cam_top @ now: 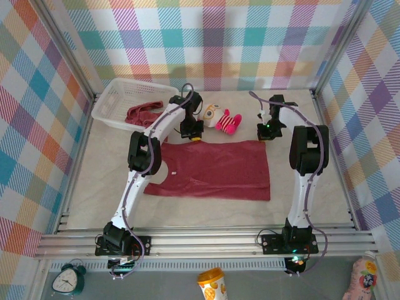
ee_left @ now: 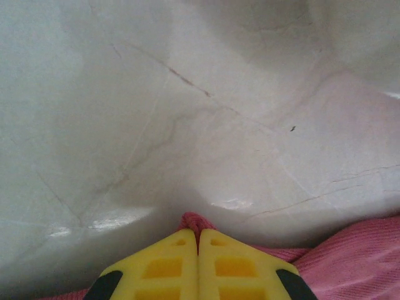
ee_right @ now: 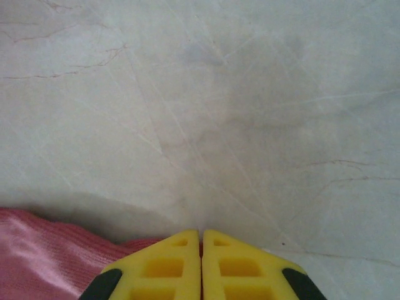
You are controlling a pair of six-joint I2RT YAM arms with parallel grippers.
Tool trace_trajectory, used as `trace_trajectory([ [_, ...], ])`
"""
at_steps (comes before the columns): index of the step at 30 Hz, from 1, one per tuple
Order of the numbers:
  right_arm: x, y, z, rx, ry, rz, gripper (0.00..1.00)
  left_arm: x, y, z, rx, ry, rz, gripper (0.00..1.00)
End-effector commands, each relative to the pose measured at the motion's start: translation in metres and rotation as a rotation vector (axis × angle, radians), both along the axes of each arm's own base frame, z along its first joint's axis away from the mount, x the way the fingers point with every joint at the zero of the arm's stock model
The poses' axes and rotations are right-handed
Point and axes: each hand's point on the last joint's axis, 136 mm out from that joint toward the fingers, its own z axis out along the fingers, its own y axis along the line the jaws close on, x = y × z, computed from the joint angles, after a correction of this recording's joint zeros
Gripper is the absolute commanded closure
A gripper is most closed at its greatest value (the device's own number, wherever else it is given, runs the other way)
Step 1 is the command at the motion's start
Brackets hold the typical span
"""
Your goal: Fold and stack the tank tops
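Note:
One maroon tank top [cam_top: 219,172] lies spread flat on the middle of the table. My left gripper [cam_top: 192,135] is shut at its far left edge. In the left wrist view the yellow fingers [ee_left: 169,265] pinch a small fold of the red cloth [ee_left: 192,220]. My right gripper [cam_top: 264,134] is shut on the far right corner. In the right wrist view, cloth [ee_right: 44,256] shows at the lower left and a red sliver sits between the closed gripper's [ee_right: 201,232] tips. A second tank top [cam_top: 142,114] lies crumpled in the basket.
A white plastic basket [cam_top: 112,100] stands at the back left. A striped plush doll [cam_top: 222,119] lies between the two grippers, just beyond the cloth. Plaid walls enclose the pale table [cam_top: 106,175] on three sides.

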Motion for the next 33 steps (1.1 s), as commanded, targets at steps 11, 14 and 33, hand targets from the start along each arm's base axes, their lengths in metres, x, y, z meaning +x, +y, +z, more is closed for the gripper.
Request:
trace_trajectory([
  [11, 0.004, 0.015, 0.063, 0.084, -0.229, 0.046, 0.95, 0.001, 0.0, 0.044, -0.041, -0.052, -0.014, 1.0],
  [14, -0.002, 0.018, 0.071, 0.117, -0.263, 0.043, 0.95, -0.002, -0.003, 0.054, -0.061, -0.057, -0.02, 1.0],
  [33, -0.062, 0.012, 0.067, 0.172, -0.266, -0.002, 0.95, -0.056, -0.001, 0.059, -0.038, -0.009, -0.09, 1.0],
])
